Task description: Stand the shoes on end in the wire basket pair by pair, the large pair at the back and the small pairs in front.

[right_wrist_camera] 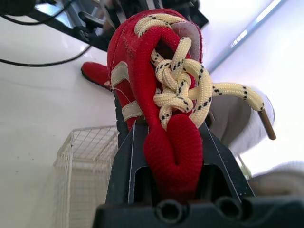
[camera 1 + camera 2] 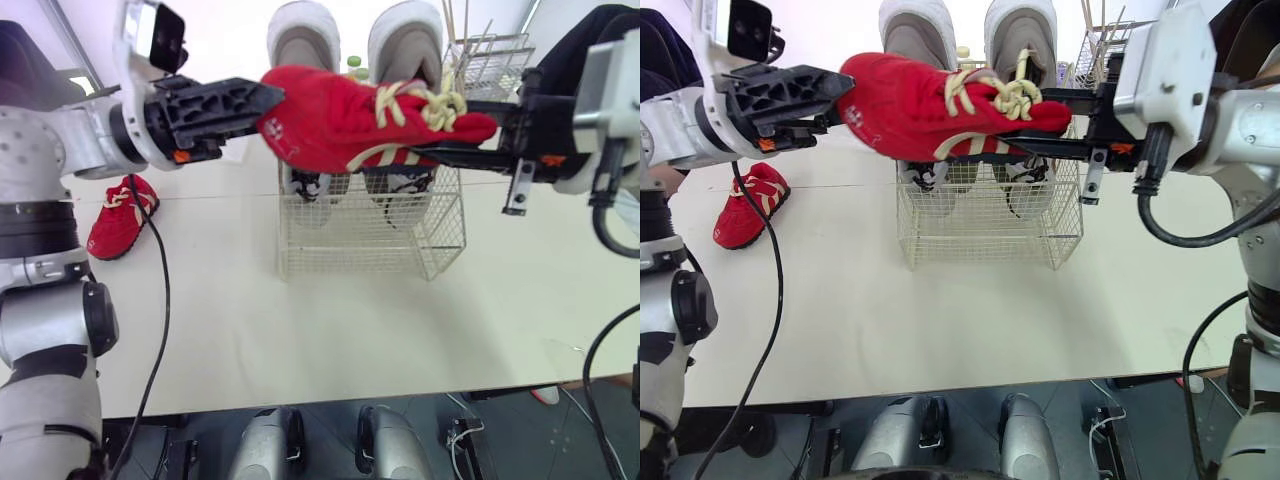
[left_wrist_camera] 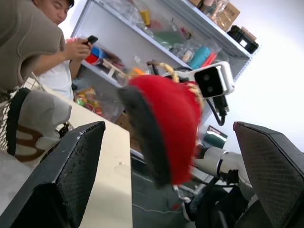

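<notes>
A red shoe (image 2: 350,120) with cream laces hangs level in the air above the wire basket (image 2: 370,235). My right gripper (image 2: 440,135) is shut on its laced end; in the right wrist view the shoe (image 1: 173,147) is squeezed between the fingers. My left gripper (image 2: 268,108) stands open at the toe end, its fingers (image 3: 71,171) wide apart on either side of the shoe (image 3: 166,128) and not touching it. The large grey pair (image 2: 300,40) stands on end at the back of the basket. A second red shoe (image 2: 120,218) lies on the table at the left.
A smaller wire rack (image 2: 492,62) holding sticks stands behind the basket at the right. The pale table (image 2: 330,330) runs to its front edge near me. A person (image 3: 57,61) sits beyond the table, in front of shelves.
</notes>
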{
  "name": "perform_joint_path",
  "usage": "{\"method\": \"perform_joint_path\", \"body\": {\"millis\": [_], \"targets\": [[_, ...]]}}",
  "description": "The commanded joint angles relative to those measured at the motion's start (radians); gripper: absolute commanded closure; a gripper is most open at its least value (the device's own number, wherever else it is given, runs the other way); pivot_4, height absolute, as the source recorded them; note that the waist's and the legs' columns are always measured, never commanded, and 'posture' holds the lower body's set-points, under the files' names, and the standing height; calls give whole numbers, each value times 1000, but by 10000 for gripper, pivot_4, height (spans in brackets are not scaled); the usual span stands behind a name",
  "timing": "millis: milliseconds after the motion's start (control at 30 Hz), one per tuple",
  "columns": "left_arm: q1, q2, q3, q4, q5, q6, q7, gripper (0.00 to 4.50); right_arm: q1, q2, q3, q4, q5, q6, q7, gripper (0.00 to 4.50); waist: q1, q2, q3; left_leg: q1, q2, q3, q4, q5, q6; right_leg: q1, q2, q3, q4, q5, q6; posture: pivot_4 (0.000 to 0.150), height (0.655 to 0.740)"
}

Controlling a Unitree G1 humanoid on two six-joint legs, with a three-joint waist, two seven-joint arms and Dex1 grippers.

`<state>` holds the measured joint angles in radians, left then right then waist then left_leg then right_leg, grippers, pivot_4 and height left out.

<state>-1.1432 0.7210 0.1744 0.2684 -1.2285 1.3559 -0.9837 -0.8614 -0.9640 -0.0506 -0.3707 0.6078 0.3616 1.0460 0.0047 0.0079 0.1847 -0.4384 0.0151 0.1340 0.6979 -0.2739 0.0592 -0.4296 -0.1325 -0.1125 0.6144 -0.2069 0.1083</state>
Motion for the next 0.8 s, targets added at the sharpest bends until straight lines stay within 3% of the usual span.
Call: {"method": "perform_joint_path", "body": {"millis": [33,200,467,533,567,800], "targets": [[-4,0,1,-54,10,15,-18,0,-50,23,6,11,-30,-36,19,41643,0,0,0,0,0,0,0,0,0,0,0,0,0,0,0,1500,7400],[25,-8,-13,-103,31,28,-25,0,-83,56,23,34,-53,-44,40,41643,-1,0,0,0,0,0,0,0,0,0,0,0,0,0,0,1500,7400],[44,-25,32,-104,2,67,-1,36839,-109,66,13,56,-66,-13,44,41643,-2,0,0,0,0,0,0,0,0,0,0,0,0,0,0,1500,7400],[46,-41,57,-97,-10,73,27,41858,-109,61,4,53,-54,18,38,41643,-2,0,0,0,0,0,0,0,0,0,0,0,0,0,0,1500,7400],[46,-51,71,-90,-16,76,45,42166,-111,58,-4,52,-41,45,31,41643,-1,0,0,0,0,0,0,0,0,0,0,0,0,0,0,1500,7400],[83,-125,189,-103,-77,62,194,42170,-114,13,-143,36,169,356,-64,7204,0,0,0,0,0,0,0,0,0,0,-1,0,0,0,0,1500,7400]]}}
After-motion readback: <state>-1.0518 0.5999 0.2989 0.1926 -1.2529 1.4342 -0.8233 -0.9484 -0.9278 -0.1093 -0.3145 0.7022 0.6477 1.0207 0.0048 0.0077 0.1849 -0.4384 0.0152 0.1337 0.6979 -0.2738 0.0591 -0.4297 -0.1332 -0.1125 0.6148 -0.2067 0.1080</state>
